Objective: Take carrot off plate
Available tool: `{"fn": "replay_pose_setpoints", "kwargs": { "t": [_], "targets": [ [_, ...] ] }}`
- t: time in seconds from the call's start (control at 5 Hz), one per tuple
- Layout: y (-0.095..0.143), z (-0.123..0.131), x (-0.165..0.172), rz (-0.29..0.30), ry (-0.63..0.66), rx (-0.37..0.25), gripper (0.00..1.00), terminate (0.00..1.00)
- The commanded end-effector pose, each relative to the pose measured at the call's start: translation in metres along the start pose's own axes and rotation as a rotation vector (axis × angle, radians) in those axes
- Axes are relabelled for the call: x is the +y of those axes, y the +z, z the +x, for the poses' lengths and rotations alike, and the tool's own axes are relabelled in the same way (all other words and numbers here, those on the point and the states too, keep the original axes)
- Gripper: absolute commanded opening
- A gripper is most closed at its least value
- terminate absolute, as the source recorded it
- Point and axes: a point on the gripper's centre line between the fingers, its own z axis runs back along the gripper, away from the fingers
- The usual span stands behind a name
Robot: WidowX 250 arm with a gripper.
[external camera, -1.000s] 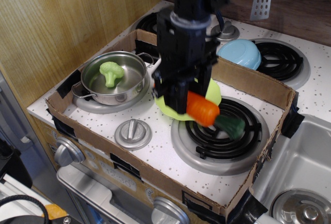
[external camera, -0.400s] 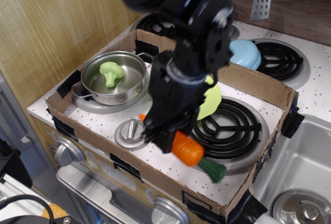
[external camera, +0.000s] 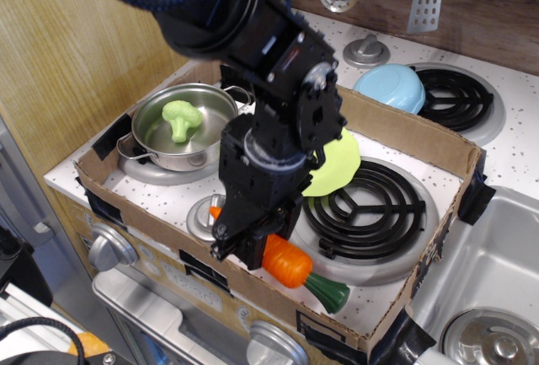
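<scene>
The orange toy carrot (external camera: 284,263) with its dark green stub top (external camera: 328,292) hangs low over the speckled stovetop by the front cardboard wall, tip poking out left of my gripper. My gripper (external camera: 249,243) is shut on the carrot's narrow end. The lime-green plate (external camera: 333,163) lies behind my arm at the left edge of the front right burner, partly hidden, with nothing visible on it.
A steel pot (external camera: 185,129) with a light-green broccoli (external camera: 181,118) sits at the left. A grey knob (external camera: 199,217) lies just left of my gripper. A black coil burner (external camera: 364,209) is to the right. A light blue bowl (external camera: 391,88) sits behind. A cardboard wall (external camera: 253,289) rings the area.
My gripper has carried the carrot from over the plate forward and down to the front of the stovetop. The plate is more exposed.
</scene>
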Motion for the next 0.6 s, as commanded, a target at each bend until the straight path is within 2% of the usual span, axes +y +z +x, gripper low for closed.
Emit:
{"fn": "replay_pose_setpoints", "kwargs": {
  "t": [0.0,0.4],
  "targets": [
    [0.016,0.011,-0.017,-0.036,-0.063,-0.052,1.0,0.0],
    [0.038,0.014,-0.029,-0.039,-0.101,-0.087,1.0,0.0]
  ]
}}
